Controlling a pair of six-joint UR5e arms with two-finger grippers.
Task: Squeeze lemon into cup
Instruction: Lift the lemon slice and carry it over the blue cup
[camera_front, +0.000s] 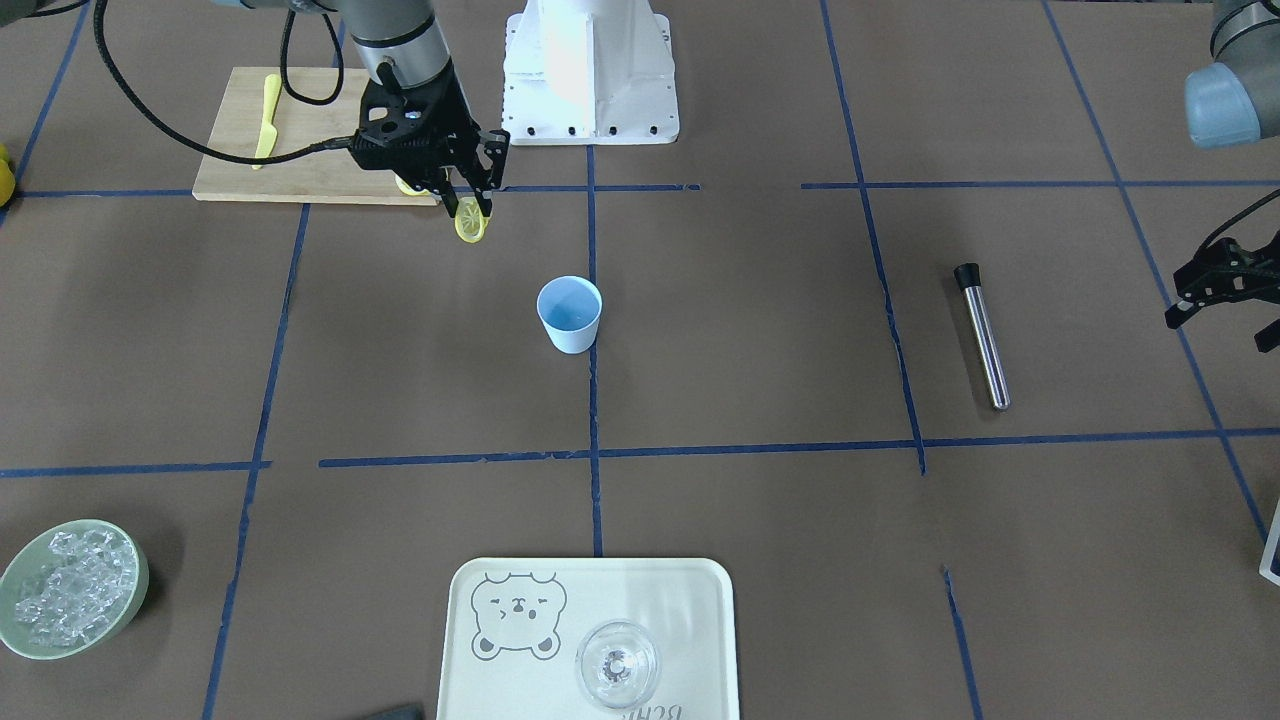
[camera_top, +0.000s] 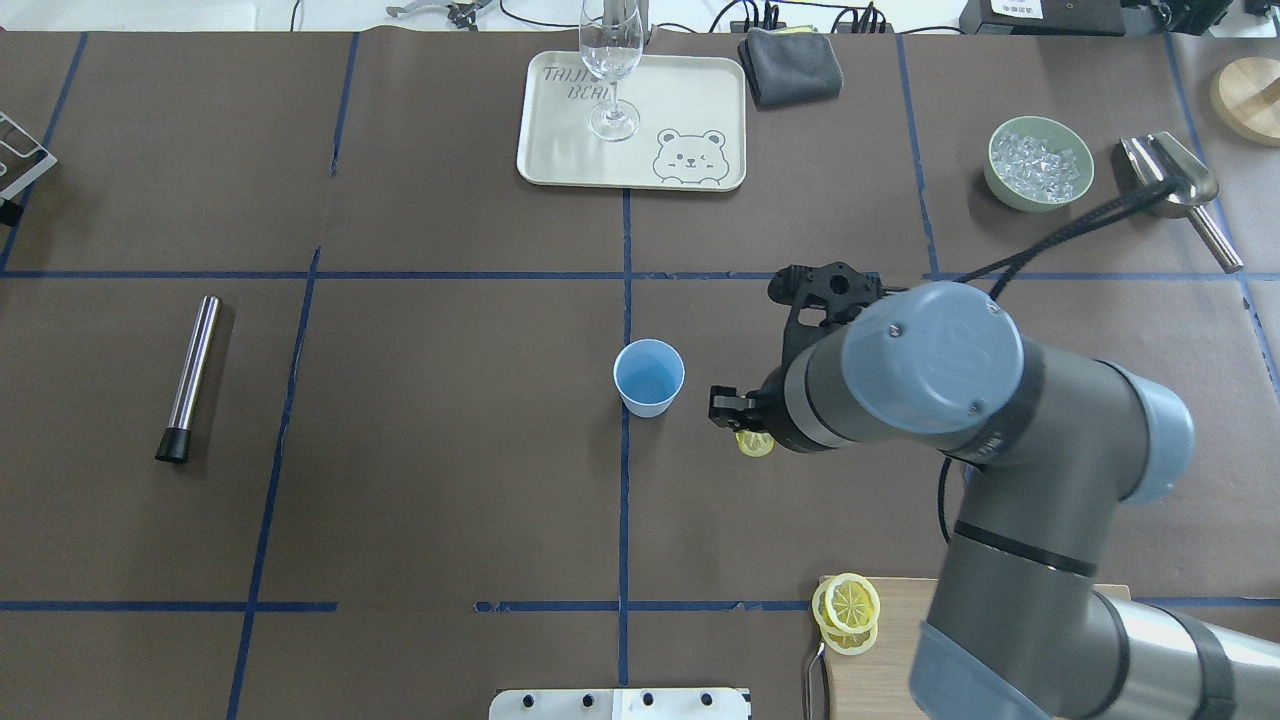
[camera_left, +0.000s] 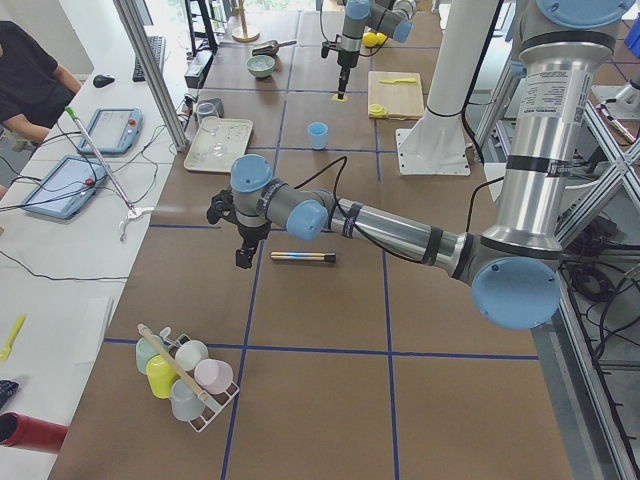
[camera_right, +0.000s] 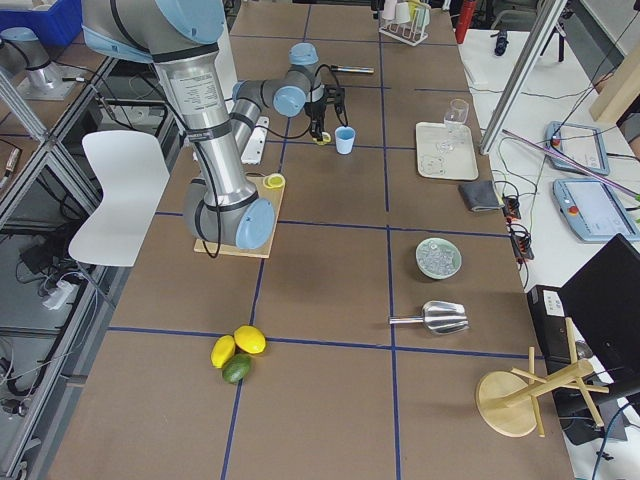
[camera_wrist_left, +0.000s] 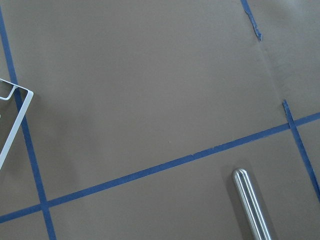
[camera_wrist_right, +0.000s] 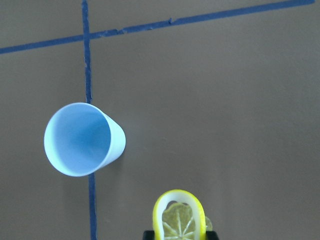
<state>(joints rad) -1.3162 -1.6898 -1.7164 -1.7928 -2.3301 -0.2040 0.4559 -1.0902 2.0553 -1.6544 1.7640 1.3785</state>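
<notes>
The light-blue cup (camera_front: 570, 313) stands upright near the table's middle, also in the overhead view (camera_top: 649, 377) and the right wrist view (camera_wrist_right: 80, 140). My right gripper (camera_front: 468, 208) is shut on a yellow lemon slice (camera_front: 470, 224), held on edge above the table. The slice (camera_top: 755, 443) is beside the cup on the robot's side, apart from it and not over its mouth. It shows at the bottom of the right wrist view (camera_wrist_right: 179, 220). My left gripper (camera_front: 1222, 310) is open and empty, off to my left side near the metal rod.
A wooden board (camera_front: 300, 140) holds a yellow knife (camera_front: 265, 120) and more lemon slices (camera_top: 848, 610). A metal rod (camera_top: 190, 375) lies on my left side. A tray (camera_top: 690, 100) with a clear glass (camera_top: 610, 70), an ice bowl (camera_top: 1038, 162) and a scoop (camera_top: 1175, 180) sit at the far edge.
</notes>
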